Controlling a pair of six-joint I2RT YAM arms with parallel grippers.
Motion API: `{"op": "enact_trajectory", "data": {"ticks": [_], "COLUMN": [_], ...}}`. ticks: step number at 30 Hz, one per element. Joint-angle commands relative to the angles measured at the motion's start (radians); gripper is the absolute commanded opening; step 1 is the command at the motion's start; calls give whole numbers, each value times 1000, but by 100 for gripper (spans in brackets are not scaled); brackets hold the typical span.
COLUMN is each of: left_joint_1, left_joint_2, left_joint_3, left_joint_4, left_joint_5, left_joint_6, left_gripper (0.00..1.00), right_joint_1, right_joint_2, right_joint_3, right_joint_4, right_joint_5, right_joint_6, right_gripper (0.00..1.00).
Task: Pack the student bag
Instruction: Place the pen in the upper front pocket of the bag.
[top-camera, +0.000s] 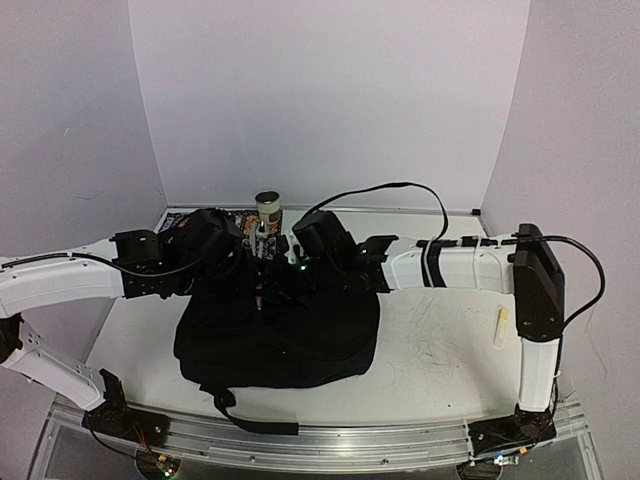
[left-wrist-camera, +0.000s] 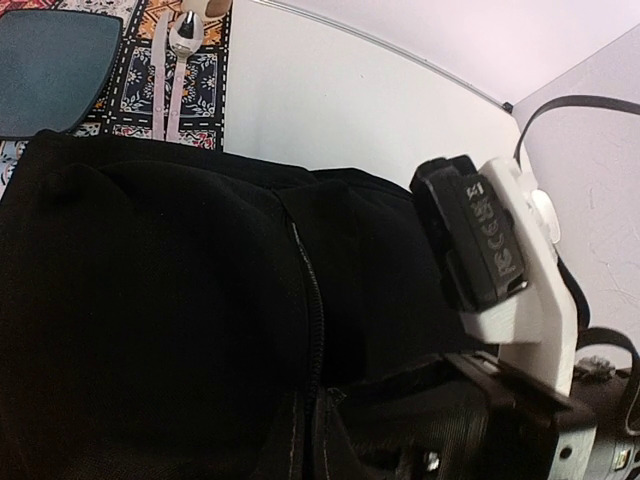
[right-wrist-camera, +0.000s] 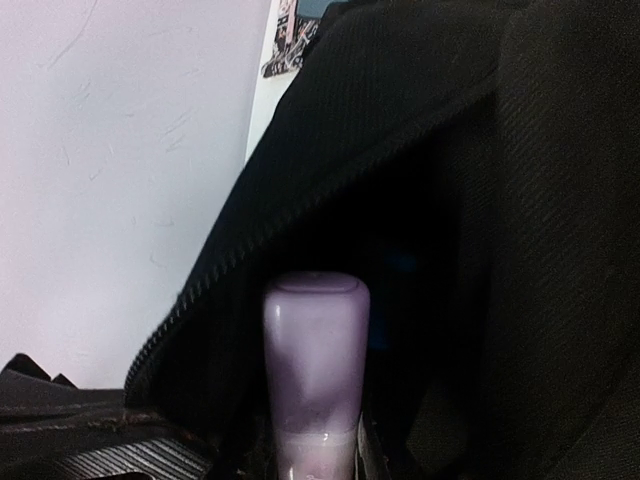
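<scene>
The student bag (top-camera: 280, 335) is a large floppy black backpack lying mid-table, with a strap at the front. My left gripper (top-camera: 238, 262) is at the bag's top rim. In the left wrist view its dark fingers (left-wrist-camera: 420, 440) seem shut on the black fabric beside the zipper (left-wrist-camera: 312, 300). My right gripper (top-camera: 272, 272) is shut on a marker-like stick with a purple cap (right-wrist-camera: 315, 350). The cap points into the dark open mouth of the bag (right-wrist-camera: 440, 250). The stick shows as a pink sliver from above (top-camera: 260, 293).
A patterned mat (left-wrist-camera: 170, 95) at the back left holds a dark teal plate (left-wrist-camera: 50, 70) and a spoon (left-wrist-camera: 185, 30). A can (top-camera: 267, 210) stands behind the bag. A pale stick (top-camera: 500, 327) lies on the table at the right. The right arm's camera mount (left-wrist-camera: 500, 260) is close to my left wrist.
</scene>
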Motion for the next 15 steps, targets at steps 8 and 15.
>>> {"op": "enact_trajectory", "data": {"ticks": [8, 15], "left_joint_1": [15, 15], "left_joint_2": [-11, -52], "left_joint_3": [21, 1], "left_joint_4": [104, 104], "left_joint_5": [37, 27], "left_joint_6": [-3, -10], "left_gripper": [0, 0], "right_joint_1": [18, 7], "right_joint_2": [41, 64], "right_joint_3": [102, 171], "right_joint_4": [8, -13], "right_joint_5": [9, 66], "right_joint_6": [2, -20], "right_gripper": [5, 27]}}
